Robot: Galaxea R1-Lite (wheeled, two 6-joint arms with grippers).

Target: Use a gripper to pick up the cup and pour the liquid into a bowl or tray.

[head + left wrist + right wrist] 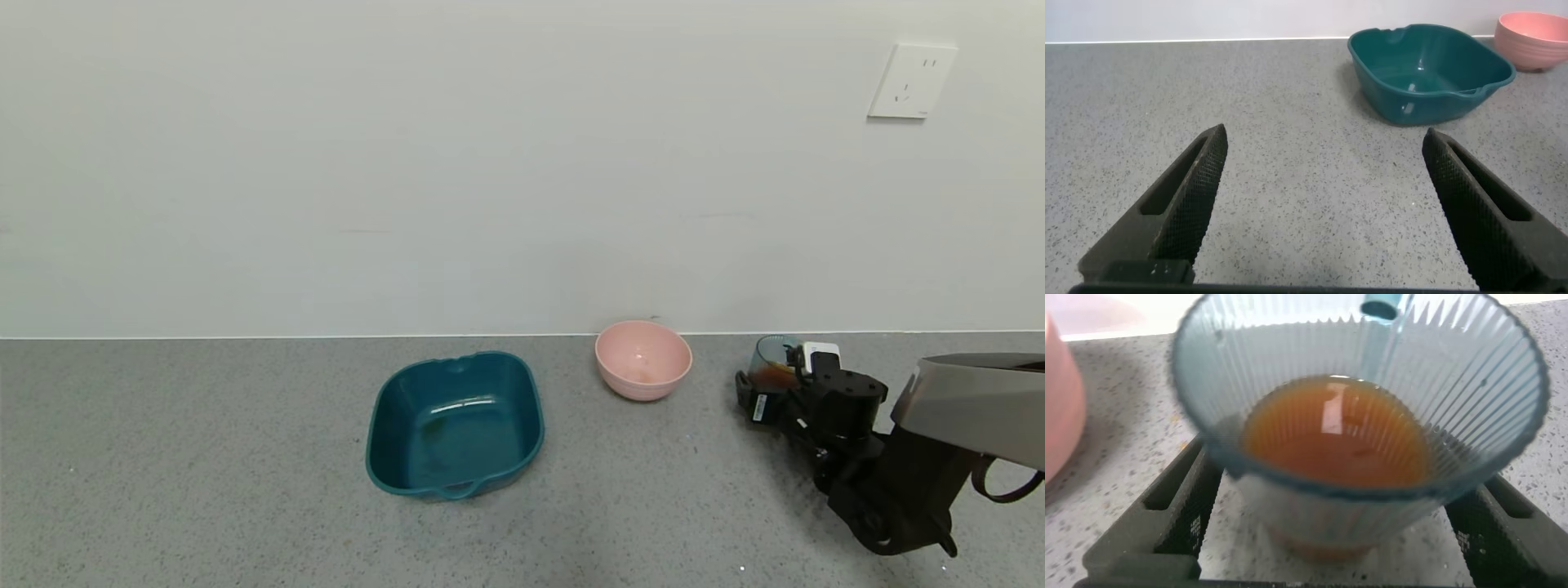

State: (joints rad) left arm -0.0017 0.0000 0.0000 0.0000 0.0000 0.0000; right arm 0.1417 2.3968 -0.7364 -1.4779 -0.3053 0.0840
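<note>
The blue-grey ribbed cup stands on the grey counter near the wall, right of the pink bowl. It holds orange-red liquid to about half its height. My right gripper is open with one finger on each side of the cup's lower body; a strip of counter shows between each finger and the cup. The bowl's edge shows in the right wrist view. My left gripper is open and empty over bare counter, out of the head view.
A dark teal squarish tray with handles sits left of the bowl; both show in the left wrist view, the tray and the bowl. The white wall runs close behind them, with a socket at upper right.
</note>
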